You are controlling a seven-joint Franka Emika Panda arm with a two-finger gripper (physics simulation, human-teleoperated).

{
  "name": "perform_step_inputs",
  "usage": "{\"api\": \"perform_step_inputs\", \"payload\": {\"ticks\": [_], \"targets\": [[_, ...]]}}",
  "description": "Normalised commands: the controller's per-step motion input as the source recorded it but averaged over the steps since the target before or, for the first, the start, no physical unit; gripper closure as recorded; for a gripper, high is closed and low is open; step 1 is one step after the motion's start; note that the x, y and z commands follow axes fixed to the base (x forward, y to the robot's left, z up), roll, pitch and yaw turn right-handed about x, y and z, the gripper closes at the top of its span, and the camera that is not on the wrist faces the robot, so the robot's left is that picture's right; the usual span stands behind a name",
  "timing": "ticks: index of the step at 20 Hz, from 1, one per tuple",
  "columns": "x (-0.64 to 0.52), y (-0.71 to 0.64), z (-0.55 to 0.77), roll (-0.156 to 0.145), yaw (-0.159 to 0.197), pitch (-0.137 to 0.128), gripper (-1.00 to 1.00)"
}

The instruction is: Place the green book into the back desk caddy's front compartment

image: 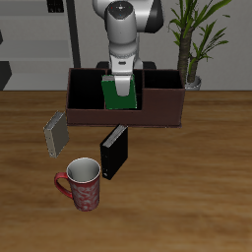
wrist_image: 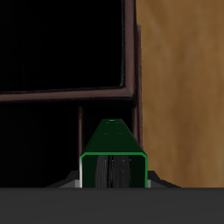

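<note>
Nearest the front edge stands one red mug (image: 82, 184), with one black book (image: 114, 152) and one grey book (image: 55, 134) behind it. Farther back, the gripper (image: 121, 83) holds the one green book (image: 121, 94) upright over the back desk caddy (image: 157, 110).

From the wrist, the green book (wrist_image: 114, 154) sits clamped above the front compartment (wrist_image: 107, 122); lowering it straight looks next.
</note>
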Motion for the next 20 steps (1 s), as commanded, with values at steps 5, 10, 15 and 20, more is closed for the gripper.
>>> {"api": "perform_step_inputs", "payload": {"ticks": [5,10,15,20], "targets": [[0.05,0.03,-0.11,0.001,0.005,0.016,1.0],[0.02,0.02,-0.07,0.0,-0.003,0.018,1.0],[0.05,0.04,-0.14,0.008,0.001,0.026,1.0],[0.03,0.03,-0.16,-0.004,-0.018,0.042,1.0]]}}
